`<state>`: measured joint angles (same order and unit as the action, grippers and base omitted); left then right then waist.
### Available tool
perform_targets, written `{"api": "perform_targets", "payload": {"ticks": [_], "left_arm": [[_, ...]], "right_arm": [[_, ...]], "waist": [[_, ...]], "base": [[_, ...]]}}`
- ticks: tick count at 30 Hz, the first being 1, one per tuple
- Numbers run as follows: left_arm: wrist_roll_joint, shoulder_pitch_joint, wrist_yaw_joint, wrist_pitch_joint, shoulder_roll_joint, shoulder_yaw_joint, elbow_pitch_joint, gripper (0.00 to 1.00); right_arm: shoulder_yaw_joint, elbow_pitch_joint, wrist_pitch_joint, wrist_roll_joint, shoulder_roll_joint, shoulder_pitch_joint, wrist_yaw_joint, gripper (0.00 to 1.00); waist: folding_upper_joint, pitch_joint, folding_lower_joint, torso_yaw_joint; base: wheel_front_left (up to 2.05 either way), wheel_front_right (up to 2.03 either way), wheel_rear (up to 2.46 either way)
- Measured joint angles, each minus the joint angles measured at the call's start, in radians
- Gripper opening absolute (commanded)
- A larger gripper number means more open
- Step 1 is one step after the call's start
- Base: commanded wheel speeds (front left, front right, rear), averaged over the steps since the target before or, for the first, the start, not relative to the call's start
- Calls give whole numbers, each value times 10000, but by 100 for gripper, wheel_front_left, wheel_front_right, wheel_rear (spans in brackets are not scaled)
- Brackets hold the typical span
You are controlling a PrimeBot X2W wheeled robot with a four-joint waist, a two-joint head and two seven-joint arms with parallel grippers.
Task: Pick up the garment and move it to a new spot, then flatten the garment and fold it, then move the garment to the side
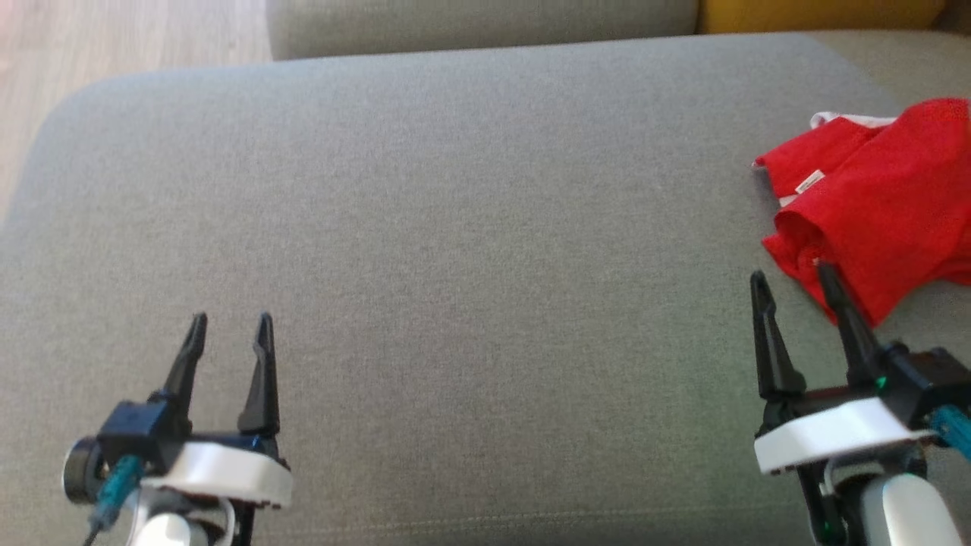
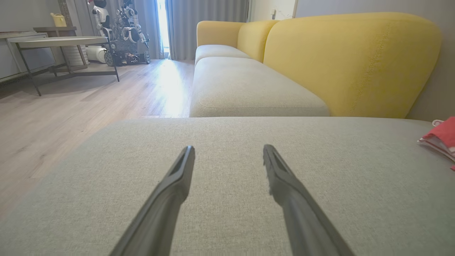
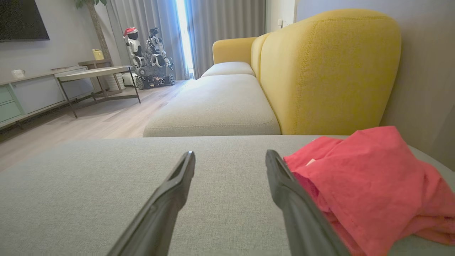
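Garment [image 1: 880,205]: red, w/ white trim and a small white label showing. It lies crumpled in a loose heap at the far right of the grey cushion [image 1: 455,227], running off the right edge of our head view. It's not flat and not folded; a rolled hem faces our near side.

R gripper [image 1: 791,273] sits near right over the cushion w/ its fingers spread wide apart and nothing btw them. The right-hand finger's tip overlaps the garment's near-left edge in the head view. In the right wrist view that same finger lies just beside the red cloth, which bunches up along its right side. We can't tell if finger and cloth actually touch.

L gripper [image 1: 232,318] is near left, well apart from the garment, jaws likewise wide and empty, over bare grey fabric. In its wrist view we catch only a corner of the red cloth at the far right edge.

Beyond the cushion: a second grey seat w/ a yellow backrest [image 3: 330,71] on the right, and a pale wood floor [image 1: 114,45] to the left. Further off stand a low table [image 2: 60,41] on dark legs, another robot [image 3: 149,53] and grey curtains [image 3: 227,28] w/ daylight coming through.
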<state>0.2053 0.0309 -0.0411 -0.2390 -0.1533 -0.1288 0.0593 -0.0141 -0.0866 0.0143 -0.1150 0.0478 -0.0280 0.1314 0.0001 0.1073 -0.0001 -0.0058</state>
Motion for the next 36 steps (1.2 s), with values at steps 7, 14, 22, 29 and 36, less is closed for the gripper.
{"api": "perform_targets", "payload": {"ticks": [7,14,22,29,36], "left_arm": [[0,627,-31,98,-48,-198,-12,100],[0,825,-113,222,-174,-209,-180,100],[0,825,-209,274,-261,-211,-280,100],[0,824,-221,274,-290,-249,-293,100],[0,819,-259,274,-314,-305,-288,100]], "right_arm": [[75,71,-115,4,-6,-367,0,100],[107,73,-176,10,-12,-508,0,100],[73,73,-247,50,-12,-508,0,100],[31,71,-320,107,-12,-508,0,100],[-19,71,-320,107,-12,-505,0,100]], "waist": [[0,-450,0,-98],[0,-588,0,-78],[0,-629,0,-59],[0,-612,0,-78],[0,-605,0,-119]], "base": [[0,0,0],[0,0,0],[0,0,0],[0,0,0],[0,0,0]]}}
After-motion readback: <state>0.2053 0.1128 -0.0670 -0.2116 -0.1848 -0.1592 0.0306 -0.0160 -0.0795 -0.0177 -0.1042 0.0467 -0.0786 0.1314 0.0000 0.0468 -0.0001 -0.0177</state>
